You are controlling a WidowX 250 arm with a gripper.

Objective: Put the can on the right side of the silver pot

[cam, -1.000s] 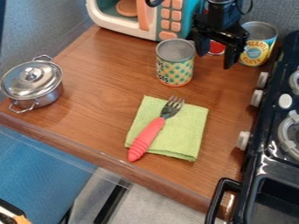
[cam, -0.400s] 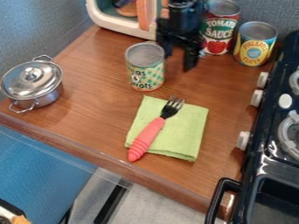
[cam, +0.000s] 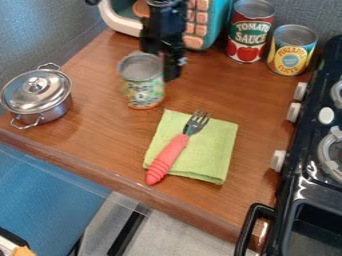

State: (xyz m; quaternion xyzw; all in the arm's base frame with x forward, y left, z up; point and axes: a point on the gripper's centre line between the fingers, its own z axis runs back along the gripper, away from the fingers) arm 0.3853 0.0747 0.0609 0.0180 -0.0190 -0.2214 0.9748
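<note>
The green-dotted can (cam: 143,89) stands roughly upright on the wooden counter, left of centre and blurred. The black gripper (cam: 163,54) is low over the counter at the can's back right side, overlapping its rim in the view; whether the two touch cannot be made out. To the left, near the counter's edge, sits the lidded silver pot (cam: 38,96), with a gap of bare wood between it and the can.
A red fork (cam: 168,156) lies on a green cloth (cam: 212,152) in front of the can. Behind are a toy microwave (cam: 122,22), a tomato sauce can (cam: 248,36) and a pineapple can (cam: 292,52). The black stove (cam: 319,165) borders the right side.
Both the gripper and the green-dotted can have moved left, toward the pot, and the can slightly forward. The gap between them has narrowed. The tomato sauce can is now uncovered.
</note>
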